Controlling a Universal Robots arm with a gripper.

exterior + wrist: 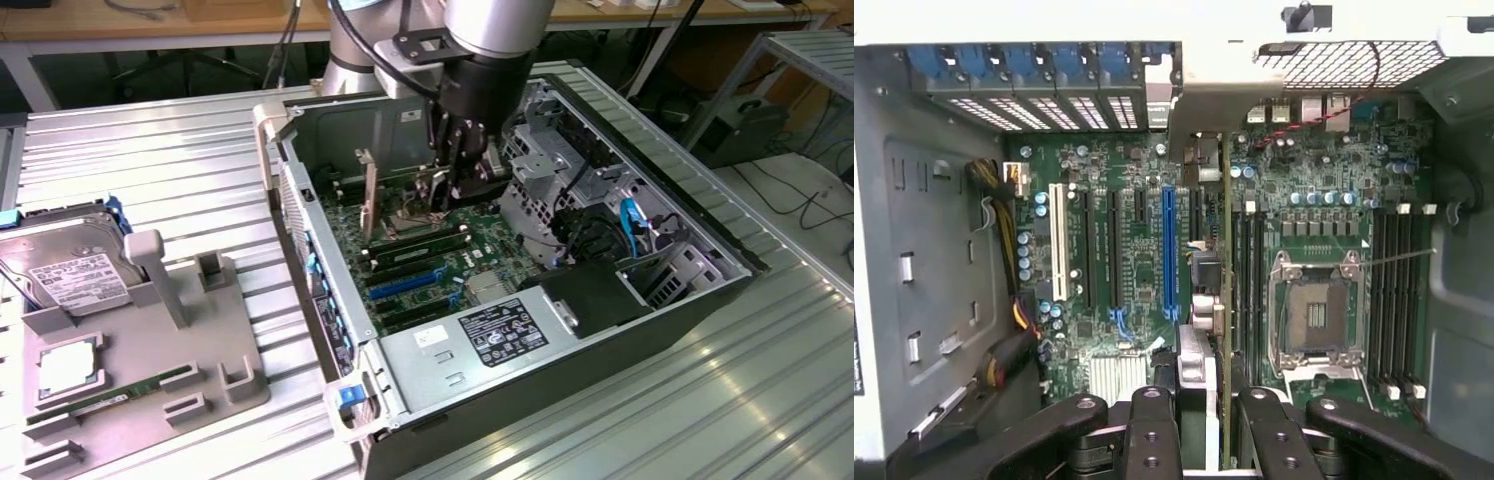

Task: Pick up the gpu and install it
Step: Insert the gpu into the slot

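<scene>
Gripper reaching down into the open computer case, its two black fingers clamped on the upper edge of the graphics card. The card is held upright, edge-on to the wrist camera, over the motherboard, its length running parallel to the expansion slots. It sits between the long blue slot and the processor socket. Whether its lower edge has met a slot cannot be told. In the exterior view the gripper stands in the far part of the case, and the power supply occupies the near end. The case lies on its side on a ribbed metal table. To the exterior view's left, well apart from the case, a grey tray carries a hard drive, a processor chip and a memory stick.
</scene>
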